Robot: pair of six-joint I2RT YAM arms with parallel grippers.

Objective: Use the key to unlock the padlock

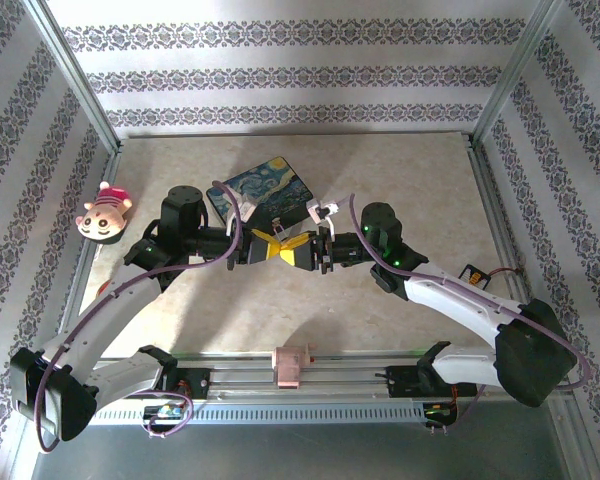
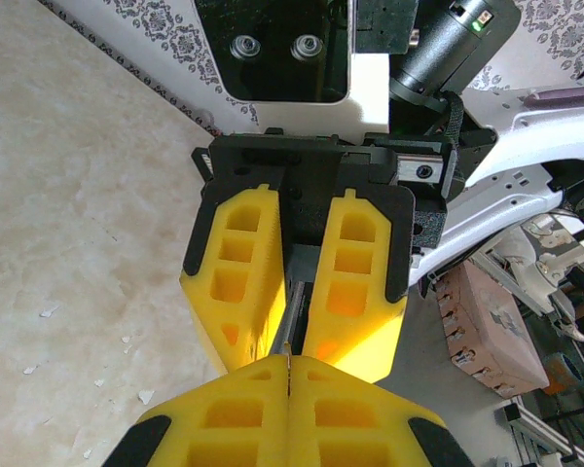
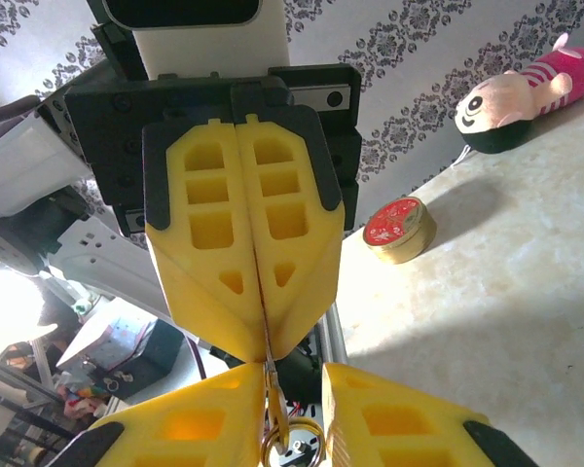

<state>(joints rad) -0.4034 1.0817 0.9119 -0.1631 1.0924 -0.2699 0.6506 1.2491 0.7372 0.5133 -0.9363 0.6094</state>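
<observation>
Your two hands meet tip to tip over the middle of the counter (image 1: 410, 180), just in front of the painted box (image 1: 265, 192). Your left hand (image 1: 272, 245) is closed: its yellow fingers lie flat against each other, and a thin metal blade, which looks like the key (image 3: 269, 377), pokes out from between their tips. Your right hand (image 1: 288, 250) faces it from the other side, its fingers a little apart and slanting toward each other like a V. The key's brass ring end sits in that gap, at the bottom edge of the right wrist view. You can see a brass-yellow curve and a bit of silvery metal there; the rest is cut off. The key's blade runs straight from the left fingertips to this ring end. You cannot tell whether the right fingers press on the ring end or merely flank it. In the top view the fingers hide the key, but the padlock shows just above them. A plush toy (image 1: 104, 212) lies at the counter's left edge, well apart from the hands, with a round red-lidded tin (image 3: 399, 232) near it. A pink block (image 1: 290, 365) sits on the rail between the arm bases.
</observation>
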